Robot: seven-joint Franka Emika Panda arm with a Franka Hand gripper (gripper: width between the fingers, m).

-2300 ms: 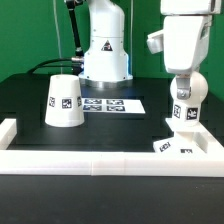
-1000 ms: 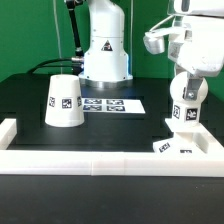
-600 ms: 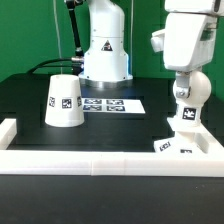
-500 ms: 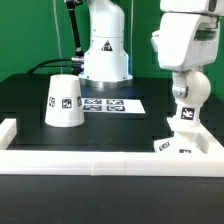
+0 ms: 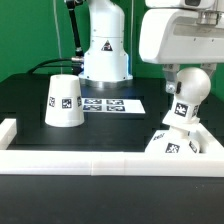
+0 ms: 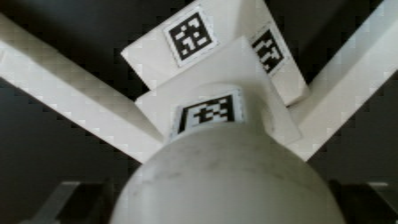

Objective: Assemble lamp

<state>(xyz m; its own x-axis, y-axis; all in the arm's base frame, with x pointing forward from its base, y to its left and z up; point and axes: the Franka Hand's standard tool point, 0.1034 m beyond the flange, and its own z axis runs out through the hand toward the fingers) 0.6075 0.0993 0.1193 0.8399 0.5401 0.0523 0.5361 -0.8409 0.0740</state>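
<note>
The lamp base (image 5: 176, 146) lies in the near corner on the exterior view's right, against the white rail. The round bulb (image 5: 190, 90) stands on it by its tagged stem (image 5: 180, 111). My gripper (image 5: 186, 80) comes down from above with its jaws either side of the bulb and looks shut on it. In the wrist view the bulb (image 6: 222, 185) fills the space between the dark fingers (image 6: 361, 196), with the stem's tag (image 6: 210, 110) and the base (image 6: 205, 45) beyond it. The cone shade (image 5: 64, 102) stands alone at the exterior view's left.
The marker board (image 5: 112, 103) lies flat behind the middle of the black table. The robot pedestal (image 5: 105, 50) stands at the back. A white rail (image 5: 80, 162) runs along the front, with side pieces at both ends.
The hand has twisted back and forth over the bulb. The base looks slightly shifted and raised. The shade has not moved.
</note>
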